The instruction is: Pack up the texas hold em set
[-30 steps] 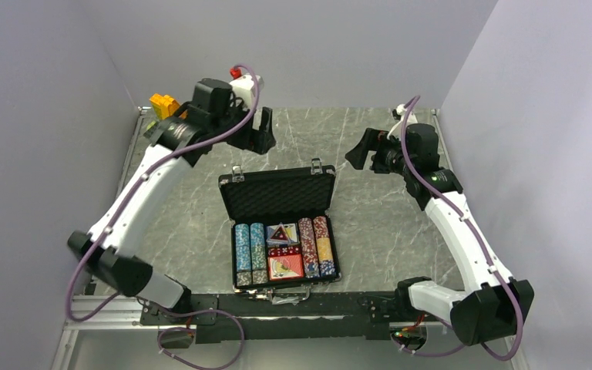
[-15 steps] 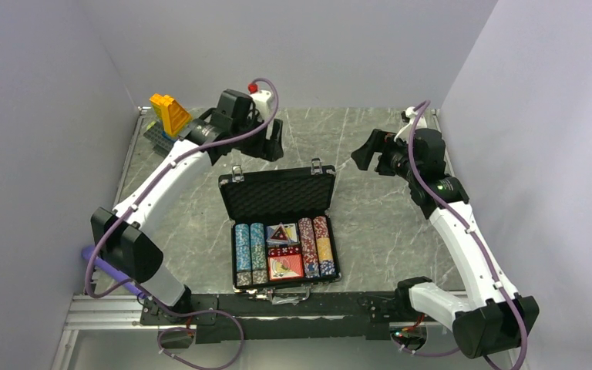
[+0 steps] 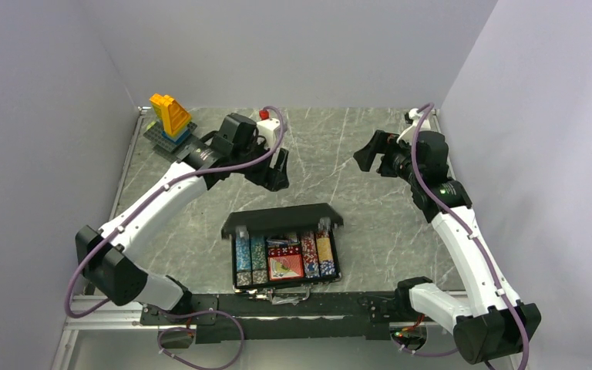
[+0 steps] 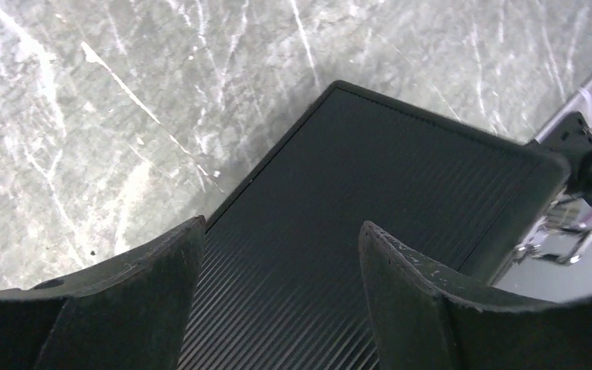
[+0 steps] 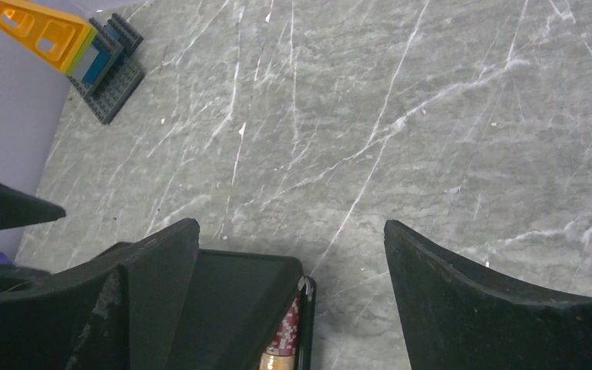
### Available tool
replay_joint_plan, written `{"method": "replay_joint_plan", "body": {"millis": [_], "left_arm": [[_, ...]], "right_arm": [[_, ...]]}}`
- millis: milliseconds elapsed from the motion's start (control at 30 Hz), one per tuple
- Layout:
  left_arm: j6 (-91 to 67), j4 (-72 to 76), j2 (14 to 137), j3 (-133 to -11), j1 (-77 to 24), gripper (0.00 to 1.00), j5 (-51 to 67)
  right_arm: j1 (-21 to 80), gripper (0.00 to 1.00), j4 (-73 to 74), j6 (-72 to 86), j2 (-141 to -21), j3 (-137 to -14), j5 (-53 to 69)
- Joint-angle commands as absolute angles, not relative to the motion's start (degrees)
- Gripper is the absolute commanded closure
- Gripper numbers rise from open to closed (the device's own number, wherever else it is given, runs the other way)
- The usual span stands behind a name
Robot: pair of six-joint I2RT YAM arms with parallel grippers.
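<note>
— How are the grippers set?
— The left gripper (image 3: 278, 166) is held well apart and nothing is gripped. It is poised just behind the lid (image 3: 281, 217). The right gripper (image 3: 367, 158) is spread wide, is empty, and is kept well apart from the case (image 3: 237, 287).
— How is the case laid?
— It is placed near the arm bases, with its long axis running left to right. The lid is tilted forward over the tray.
— What is shown by one view only?
— The lid's ribbed outer face and one silver latch (image 4: 553, 240) are given by the left wrist. Four chip rows (image 3: 243, 254), one red card deck (image 3: 285, 267) and red dice (image 3: 281, 250), too small to be counted, are seen from above. One toy brick tower (image 5: 42, 27) is caught by the right wrist.
</note>
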State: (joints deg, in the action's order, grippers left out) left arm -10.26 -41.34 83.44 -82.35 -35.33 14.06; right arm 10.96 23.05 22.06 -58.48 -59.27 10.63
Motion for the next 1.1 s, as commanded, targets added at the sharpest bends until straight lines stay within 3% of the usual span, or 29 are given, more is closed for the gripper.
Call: {"method": "replay_joint_plan", "body": {"millis": [0,133,500,700,867,1067], "left_arm": [[-7.11,-38.93,79.77,-80.04,-35.62,0.23,22.32],[-4.84,-37.39,78.74,-77.52,-35.86,0.23,29.45],[-5.4,-36.21,74.78,-74.79,-35.07,0.24,19.0],[-6.83,-33.58,72.33,-66.37,-35.19,0.29,12.5],[-8.45,-23.45,69.41,-55.07,-38.58,0.33,15.98],[-7.35,-22.28,72.43,-51.74,-42.06,0.35,17.29]], "right_arm": [[10.74,0.06,22.19,21.43,-57.25,-58.88,9.83],[10.8,0.06,22.46,21.23,-57.43,-58.62,10.14],[10.76,0.09,24.39,19.88,-58.25,-59.02,14.44],[13.79,0.21,25.18,20.3,-61.33,-57.92,22.04],[26.39,0.34,27.57,20.83,-62.84,-56.51,14.24],[37.97,0.51,31.49,25.73,-60.49,-52.59,13.3]]}}
